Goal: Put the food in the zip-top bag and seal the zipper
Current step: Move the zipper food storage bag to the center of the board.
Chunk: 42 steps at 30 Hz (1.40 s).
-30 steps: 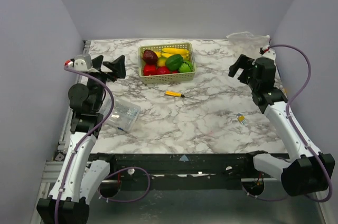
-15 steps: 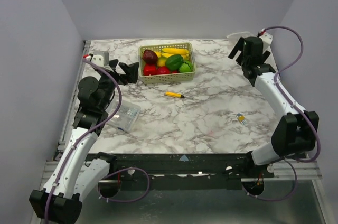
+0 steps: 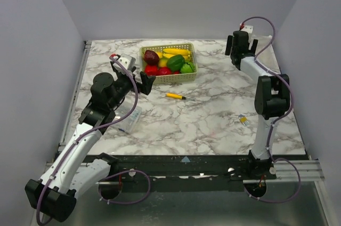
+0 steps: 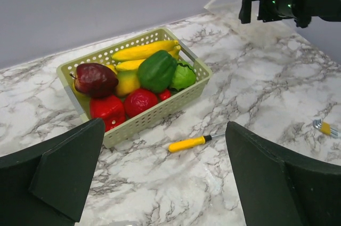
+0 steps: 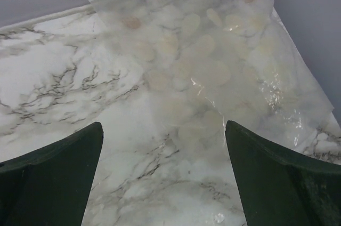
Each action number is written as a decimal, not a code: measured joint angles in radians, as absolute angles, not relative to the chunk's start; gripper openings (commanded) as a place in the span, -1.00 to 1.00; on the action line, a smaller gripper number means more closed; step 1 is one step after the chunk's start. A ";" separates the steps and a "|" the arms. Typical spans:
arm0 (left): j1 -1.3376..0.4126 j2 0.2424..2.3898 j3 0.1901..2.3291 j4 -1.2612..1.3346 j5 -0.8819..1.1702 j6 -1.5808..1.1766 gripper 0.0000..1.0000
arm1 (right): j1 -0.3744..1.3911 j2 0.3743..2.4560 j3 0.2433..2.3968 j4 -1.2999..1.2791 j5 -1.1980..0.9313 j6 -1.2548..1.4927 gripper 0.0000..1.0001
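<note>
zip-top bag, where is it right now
Right wrist view: the zip-top bag lies at the table's far right corner, just ahead of the open right tool.

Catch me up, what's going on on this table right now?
Nothing is held yet. The left gripper, open, hovers beside the basket, where the food lies. The right gripper, also open, hangs over the clear bag, which lies in the far right corner. No food is in the bag yet.
</note>
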State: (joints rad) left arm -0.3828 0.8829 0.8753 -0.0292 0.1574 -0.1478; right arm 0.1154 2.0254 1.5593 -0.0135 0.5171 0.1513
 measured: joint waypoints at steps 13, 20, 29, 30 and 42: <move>-0.461 0.883 0.875 -0.064 0.139 -0.101 0.97 | 0.103 2.303 1.776 0.020 0.636 -0.160 0.41; -0.463 0.883 0.875 -0.062 0.140 -0.102 0.97 | 0.103 2.325 1.794 0.015 0.680 -0.218 -0.13; -0.467 0.883 0.875 -0.061 0.140 -0.109 0.97 | 0.113 2.322 1.761 0.027 0.688 -0.274 -0.99; -0.467 0.883 0.875 -0.060 0.140 -0.113 0.97 | 0.116 2.317 1.744 0.027 0.685 -0.278 -0.99; -0.493 0.859 0.873 -0.047 0.146 -0.148 0.97 | 0.315 1.833 1.142 0.038 0.484 -0.289 -0.99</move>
